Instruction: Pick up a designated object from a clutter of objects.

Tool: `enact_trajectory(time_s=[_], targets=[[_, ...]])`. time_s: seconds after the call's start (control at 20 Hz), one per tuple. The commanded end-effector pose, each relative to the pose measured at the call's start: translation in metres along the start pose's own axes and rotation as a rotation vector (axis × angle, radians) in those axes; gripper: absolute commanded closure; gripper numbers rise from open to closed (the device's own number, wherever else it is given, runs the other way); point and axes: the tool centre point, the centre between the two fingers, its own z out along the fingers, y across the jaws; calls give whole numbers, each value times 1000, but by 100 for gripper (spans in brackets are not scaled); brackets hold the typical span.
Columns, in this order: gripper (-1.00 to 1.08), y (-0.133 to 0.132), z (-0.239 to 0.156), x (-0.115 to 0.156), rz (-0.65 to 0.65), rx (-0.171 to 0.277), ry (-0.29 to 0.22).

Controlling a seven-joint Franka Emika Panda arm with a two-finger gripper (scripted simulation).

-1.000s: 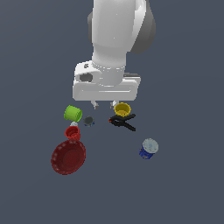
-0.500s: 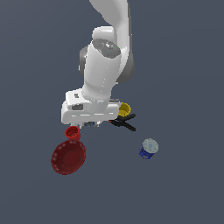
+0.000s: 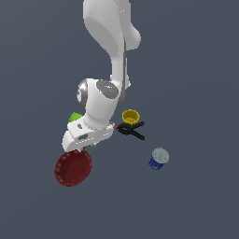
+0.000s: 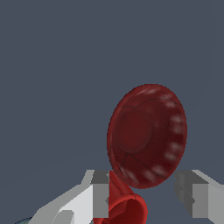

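The dark red bowl lies at the exterior view's lower left, the widest item of the clutter. In the wrist view the bowl shows its dotted rim, and its near rim sits between my two fingers. My gripper is open and holds nothing. In the exterior view the gripper hangs just above the bowl's far edge, its fingers mostly hidden by the hand. The small red cup is beside one finger, touching the bowl's rim in the picture.
The green cup peeks out behind the hand. The yellow cup and the black clamp lie to the exterior view's right of the hand. The blue can stands further right.
The hand has moved down and toward the exterior view's left, from above the cups to just over the bowl's far edge. It now hides the red cup and most of the green cup.
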Motion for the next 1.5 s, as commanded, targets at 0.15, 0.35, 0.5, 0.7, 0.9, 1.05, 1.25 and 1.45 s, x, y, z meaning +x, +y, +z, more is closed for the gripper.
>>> enact_trajectory(time_s=[0.15, 0.35, 0.5, 0.7, 0.9, 1.05, 1.25, 1.45], targets=[[-20, -8, 39, -8, -136, -25, 7], [-20, -14, 57, -13, -201, -31, 11], [-20, -17, 65, -16, -231, -33, 13], [-20, -19, 69, -17, -246, -34, 14], [-20, -18, 70, -17, -241, -33, 13], [-20, -18, 78, -17, -242, -33, 13], [-20, -18, 91, -17, -245, -33, 14], [-20, -18, 95, -17, -246, -33, 14]])
